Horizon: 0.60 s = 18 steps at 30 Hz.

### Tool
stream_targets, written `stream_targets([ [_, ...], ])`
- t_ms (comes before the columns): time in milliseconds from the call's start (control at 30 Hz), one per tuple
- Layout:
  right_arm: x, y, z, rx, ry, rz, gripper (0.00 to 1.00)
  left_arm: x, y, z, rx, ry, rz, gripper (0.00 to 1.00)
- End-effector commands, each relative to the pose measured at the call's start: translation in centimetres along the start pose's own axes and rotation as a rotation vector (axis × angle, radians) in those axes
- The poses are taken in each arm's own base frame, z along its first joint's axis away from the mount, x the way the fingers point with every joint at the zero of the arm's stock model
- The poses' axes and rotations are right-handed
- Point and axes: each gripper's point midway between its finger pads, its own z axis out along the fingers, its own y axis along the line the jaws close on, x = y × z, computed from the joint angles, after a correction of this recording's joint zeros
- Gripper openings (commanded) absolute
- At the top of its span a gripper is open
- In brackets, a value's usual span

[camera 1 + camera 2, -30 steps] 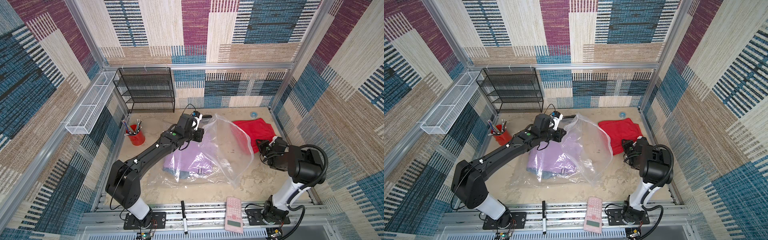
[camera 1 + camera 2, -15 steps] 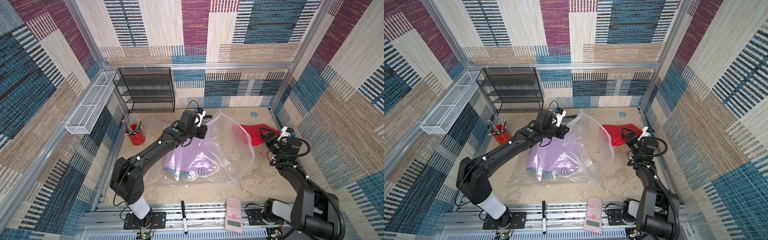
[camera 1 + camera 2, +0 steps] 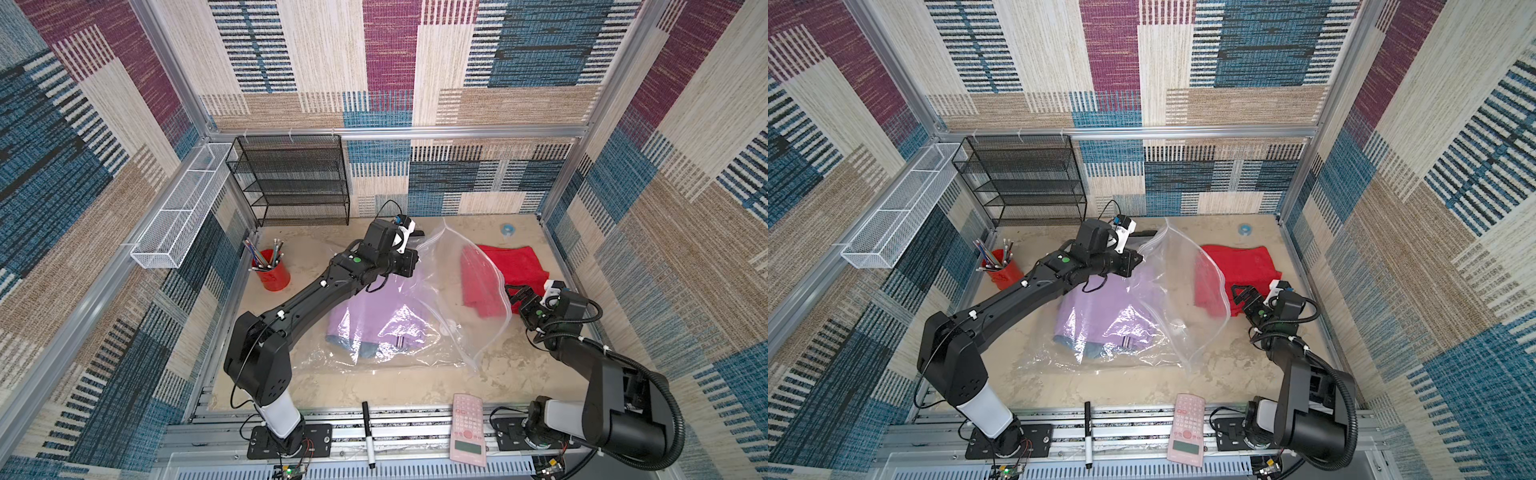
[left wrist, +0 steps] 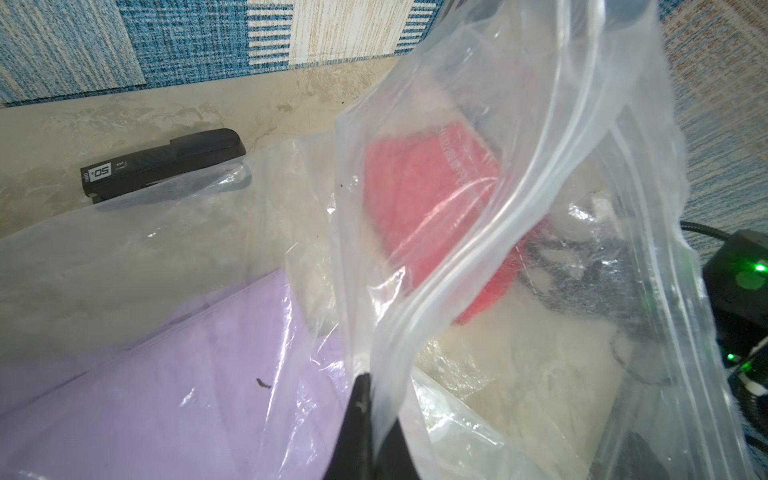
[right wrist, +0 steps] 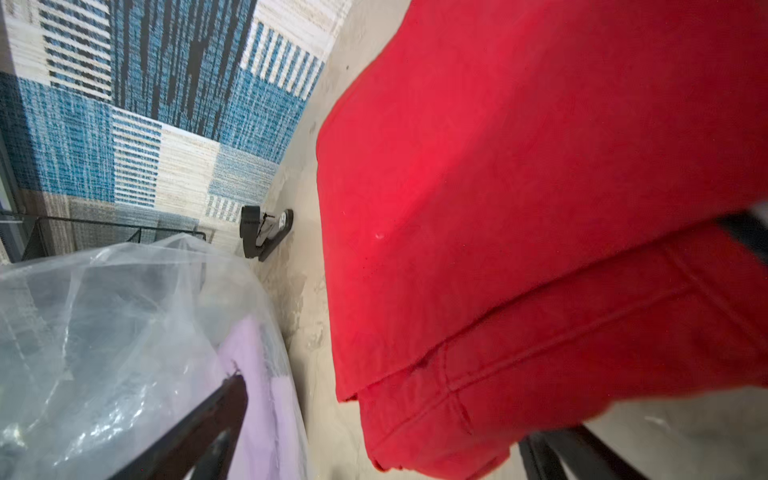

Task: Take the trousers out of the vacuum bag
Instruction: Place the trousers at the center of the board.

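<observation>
The clear vacuum bag (image 3: 449, 291) (image 3: 1179, 299) lies mid-table, its white valve disc (image 3: 446, 330) on its face. My left gripper (image 3: 415, 257) (image 4: 365, 382) is shut on the bag's edge and holds that flap up. Lilac trousers (image 3: 374, 316) (image 3: 1096, 311) lie inside the bag, with blue denim trousers (image 3: 365, 351) showing under them. Red trousers (image 3: 515, 266) (image 5: 519, 208) lie on the table outside the bag at the right, partly behind the raised flap. My right gripper (image 3: 517, 291) (image 5: 395, 419) stands open at their near edge, holding nothing.
A black stapler (image 4: 166, 162) lies behind the bag. A red pencil cup (image 3: 272, 274), black mesh shelf (image 3: 291, 183) and white wire basket (image 3: 183, 208) stand at the left. A blue tape roll (image 3: 508, 229) sits back right. A pink calculator (image 3: 467, 428) and marker (image 3: 368, 432) lie on the front rail.
My right gripper has opened and let go of the red trousers, which now lie flat; its arm has changed pose. My left gripper stays shut on the raised bag edge.
</observation>
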Motion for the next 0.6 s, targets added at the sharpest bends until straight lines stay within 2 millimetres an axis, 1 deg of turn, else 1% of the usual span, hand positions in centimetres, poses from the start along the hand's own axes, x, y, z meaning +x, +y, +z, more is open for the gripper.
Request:
stream_targets([
  [0, 0.9, 1.0, -0.2, -0.077, 0.025, 0.017, 0.99, -0.4, -0.3, -0.1, 0.009, -0.014, 0.023, 0.00],
  [133, 2.7, -0.2, -1.2, -0.031, 0.047, 0.103, 1.00, -0.6, -0.3, 0.0, 0.011, -0.017, 0.025, 0.00],
  [200, 3.1, 0.1, -1.8, -0.035, 0.049, 0.145, 0.99, -0.5, -0.3, 0.0, 0.008, -0.014, 0.026, 0.00],
  [267, 2.9, 0.3, -2.7, -0.010, 0.021, 0.161, 0.99, -0.5, -0.2, -0.1, 0.005, -0.017, 0.028, 0.00],
  [333, 1.8, 1.0, -4.3, 0.026, -0.051, 0.137, 1.00, -0.6, -0.3, -0.1, 0.003, -0.018, 0.029, 0.00],
  [400, 0.4, 2.5, -6.5, 0.053, -0.135, 0.087, 0.99, -0.5, -0.2, 0.0, 0.002, -0.015, 0.028, 0.00],
  [467, -1.4, 4.7, -9.3, 0.068, -0.233, 0.029, 1.00, -0.6, -0.2, 0.1, 0.003, -0.014, 0.027, 0.00],
  [533, -2.9, 7.3, -11.7, 0.065, -0.298, -0.038, 0.99, -0.6, -0.3, 0.2, 0.006, -0.010, 0.028, 0.00],
  [567, -3.5, 9.0, -12.4, 0.039, -0.313, -0.089, 1.00, -0.6, -0.4, 0.3, 0.009, -0.008, 0.028, 0.00],
])
